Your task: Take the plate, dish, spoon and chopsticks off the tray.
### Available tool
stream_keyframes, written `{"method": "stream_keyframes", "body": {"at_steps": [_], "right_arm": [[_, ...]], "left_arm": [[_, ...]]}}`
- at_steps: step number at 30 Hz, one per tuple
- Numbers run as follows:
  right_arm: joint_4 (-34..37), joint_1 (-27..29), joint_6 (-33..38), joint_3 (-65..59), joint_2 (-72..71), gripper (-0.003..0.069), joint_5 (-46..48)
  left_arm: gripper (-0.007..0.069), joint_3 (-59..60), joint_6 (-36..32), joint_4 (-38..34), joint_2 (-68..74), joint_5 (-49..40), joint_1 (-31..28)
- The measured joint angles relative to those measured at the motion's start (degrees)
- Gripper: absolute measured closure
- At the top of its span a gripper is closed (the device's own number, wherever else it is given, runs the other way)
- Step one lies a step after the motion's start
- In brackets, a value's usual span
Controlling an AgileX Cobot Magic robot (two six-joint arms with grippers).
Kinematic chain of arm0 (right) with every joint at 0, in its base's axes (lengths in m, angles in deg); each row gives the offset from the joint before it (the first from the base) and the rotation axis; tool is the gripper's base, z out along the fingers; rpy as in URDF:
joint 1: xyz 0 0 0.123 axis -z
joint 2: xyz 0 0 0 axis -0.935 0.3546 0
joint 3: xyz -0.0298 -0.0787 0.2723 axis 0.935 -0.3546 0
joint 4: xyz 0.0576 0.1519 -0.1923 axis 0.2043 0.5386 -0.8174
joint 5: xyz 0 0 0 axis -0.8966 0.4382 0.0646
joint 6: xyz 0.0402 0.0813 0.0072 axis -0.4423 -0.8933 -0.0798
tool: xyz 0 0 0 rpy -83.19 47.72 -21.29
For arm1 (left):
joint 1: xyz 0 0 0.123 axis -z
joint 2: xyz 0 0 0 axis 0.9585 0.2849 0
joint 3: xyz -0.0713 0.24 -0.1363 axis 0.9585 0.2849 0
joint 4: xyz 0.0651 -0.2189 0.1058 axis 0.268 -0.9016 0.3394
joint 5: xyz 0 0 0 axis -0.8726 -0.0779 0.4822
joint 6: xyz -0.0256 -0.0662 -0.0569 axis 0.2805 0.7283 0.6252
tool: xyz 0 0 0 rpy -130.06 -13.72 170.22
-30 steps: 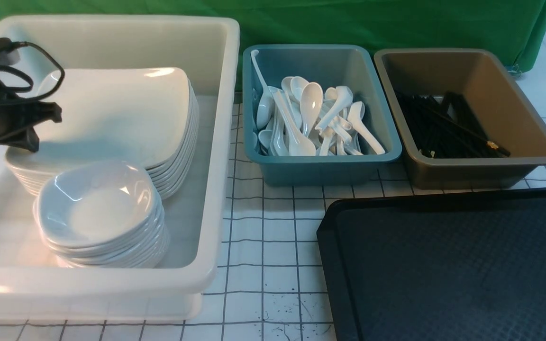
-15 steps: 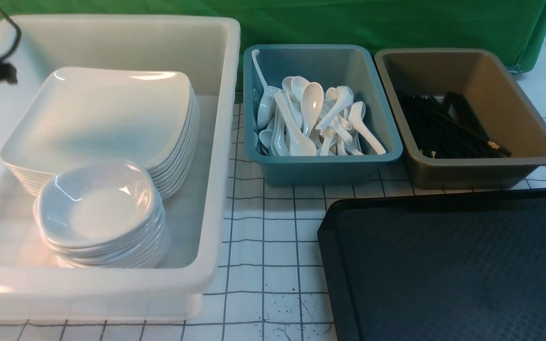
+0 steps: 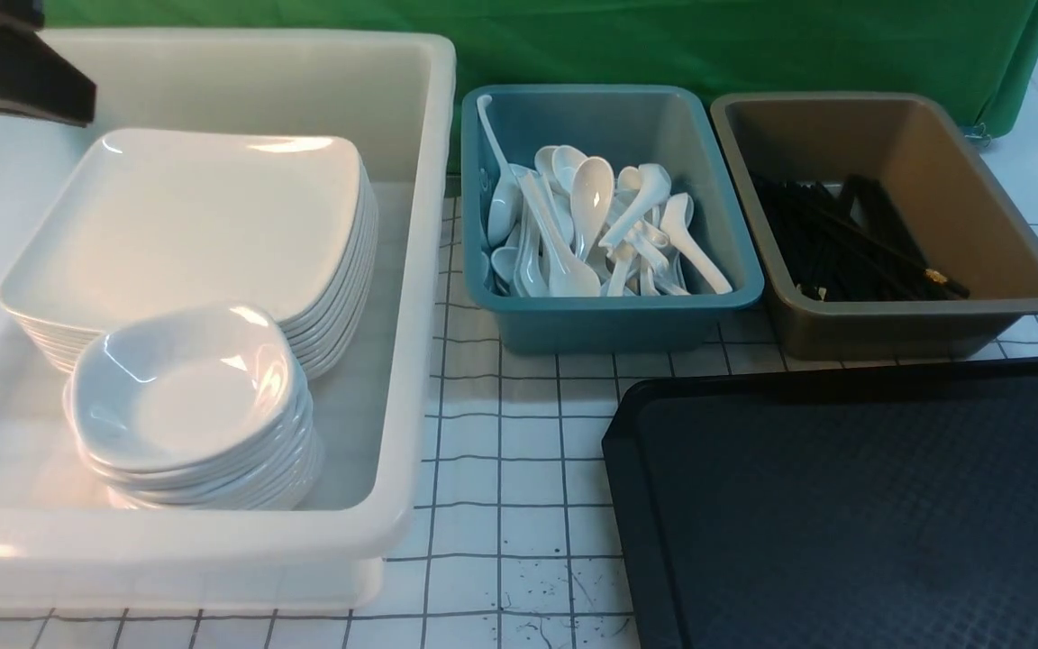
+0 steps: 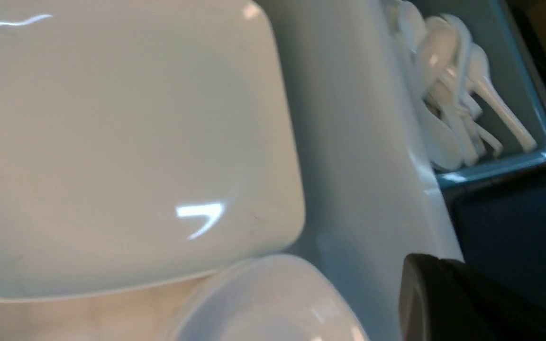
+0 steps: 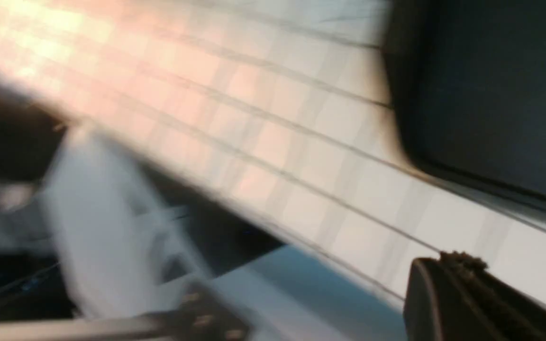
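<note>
The black tray [image 3: 843, 505] lies at the front right with nothing on it. A stack of white square plates [image 3: 195, 216] and a stack of small white dishes [image 3: 186, 388] sit in the white bin [image 3: 424, 270]. Spoons [image 3: 591, 225] fill the teal bin [image 3: 609, 311], and black chopsticks [image 3: 843, 239] lie in the brown bin [image 3: 915, 324]. My left gripper [image 3: 68, 104] hangs shut and empty over the white bin's far left corner. Its wrist view shows the top plate [image 4: 112, 142], a dish [image 4: 263, 303] and the shut left gripper [image 4: 424, 270]. My right gripper [image 5: 443, 265] is shut and empty, above the table beside the tray [image 5: 491, 85].
The three bins stand in a row along the back, in front of a green cloth. A white gridded table surface [image 3: 519, 469] separates the white bin from the tray. The right wrist view is blurred.
My left gripper left the spot over the plate stack, swung off to the left, and now sits higher at the bin's far left corner. Plates, dishes and tray have not moved.
</note>
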Motion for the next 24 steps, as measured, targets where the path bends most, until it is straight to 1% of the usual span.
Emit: {"method": "stream_keyframes", "body": {"at_steps": [1, 2, 3, 7, 9, 10, 11, 12, 14, 15, 16, 17, 18, 19, 20, 23, 24], "right_arm": [[1.2, 0.0, 0.6, 0.0, 0.4, 0.0629, 0.0], [4.7, 0.0, 4.0, 0.0, 3.2, 0.0629, -0.1], [5.5, 0.0, 4.9, 0.1, 4.3, 0.0629, -0.1], [3.8, 0.0, 5.0, 0.1, 7.7, 0.0629, -0.2], [-0.2, 0.0, 3.9, 0.1, 8.7, 0.0629, -0.6], [-5.1, 0.0, 2.0, 0.2, 8.8, 0.0629, -0.9], [-6.7, 0.0, 1.6, 0.2, 8.8, 0.0629, -0.9], [-9.9, 0.0, -0.3, 0.3, 8.6, 0.0629, -0.9], [-21.5, 0.0, -7.2, 0.8, 7.1, 0.0629, 0.0], [-23.1, -0.1, -8.3, 0.9, 6.9, 0.0629, 0.0], [-28.6, -0.4, -11.6, 1.5, 5.0, 0.0629, 0.0], [-31.0, -0.4, -13.2, 2.1, 3.4, 0.0629, 0.1], [-31.0, -0.4, -13.5, 2.2, 3.0, 0.0629, 0.1], [-33.7, -0.4, -15.3, 3.2, -0.2, 0.0629, 0.2], [-34.7, -0.4, -16.0, 3.7, -2.0, 0.0629, 0.2], [-35.8, -0.4, -17.5, 5.0, -10.2, 0.0629, -0.2], [-35.8, -0.4, -17.5, 5.1, -10.8, 0.0629, -0.3]], "left_arm": [[0.0627, 0.0, -0.1, 0.0, -0.1, -0.2, 0.0], [0.0627, 0.1, -0.4, -0.2, -0.9, -1.5, 0.0], [0.0627, 0.4, -0.4, -0.3, -1.3, -1.6, 0.0], [0.0627, 2.3, -0.4, -0.8, -2.9, -1.9, 0.0], [0.0627, 4.1, -0.6, -1.3, -4.1, -2.0, 0.0], [0.0627, 5.6, -1.0, -1.6, -5.0, -2.0, 0.0], [0.0627, 5.8, -1.0, -1.6, -5.1, -2.0, 0.0], [0.0627, 6.7, -1.3, -1.6, -5.6, -2.0, 0.0], [0.0627, 8.7, -1.6, -1.6, -6.5, -2.0, 0.0], [0.0627, 8.7, -1.7, -1.6, -6.6, -2.0, 0.0], [0.0627, 9.1, -1.8, -1.5, -6.8, -1.7, 0.0], [0.0627, 9.1, -1.9, -1.3, -6.8, -1.5, 0.0], [0.0627, 9.1, -1.9, -1.2, -6.8, -1.4, 0.0], [0.0627, 9.1, -2.1, -1.0, -6.9, -0.9, 0.0], [0.0627, 9.1, -2.3, -0.9, -6.9, -0.4, 0.0], [0.0627, 9.1, -3.4, -0.7, -6.9, 0.6, 0.0], [0.0627, 9.1, -3.5, -0.7, -6.9, 0.6, 0.0]]}}
